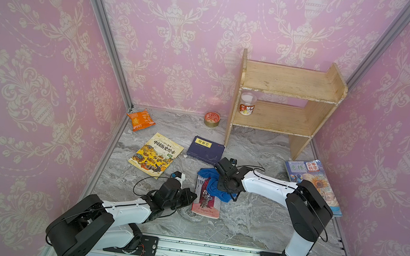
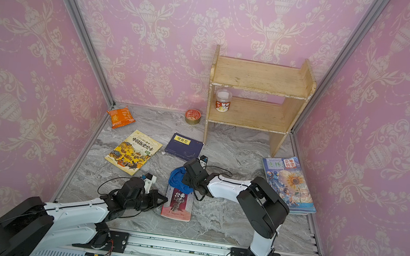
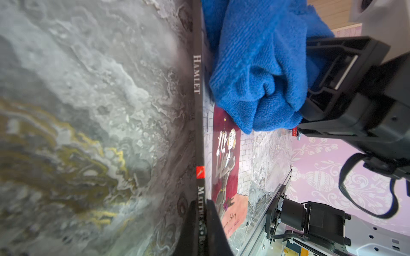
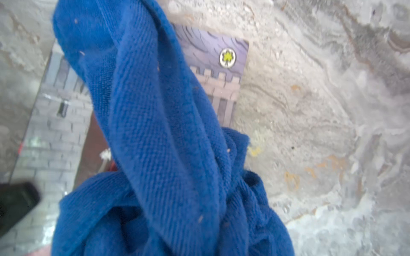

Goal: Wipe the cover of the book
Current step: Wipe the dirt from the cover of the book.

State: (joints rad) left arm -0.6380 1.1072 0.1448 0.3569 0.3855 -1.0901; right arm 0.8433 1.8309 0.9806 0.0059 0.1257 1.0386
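The book, a thin Hamlet paperback with a red and grey brick cover, lies flat on the marble table in both top views. My left gripper is shut on the book's spine edge at its near left side. A bunched blue cloth rests on the far half of the cover. My right gripper is shut on the cloth from above. Its fingertips are buried in the fabric in the right wrist view.
A yellow picture book and a dark blue book lie beyond. A magazine lies at the right wall. At the back stand a wooden shelf holding a cup, a red tin and an orange snack bag.
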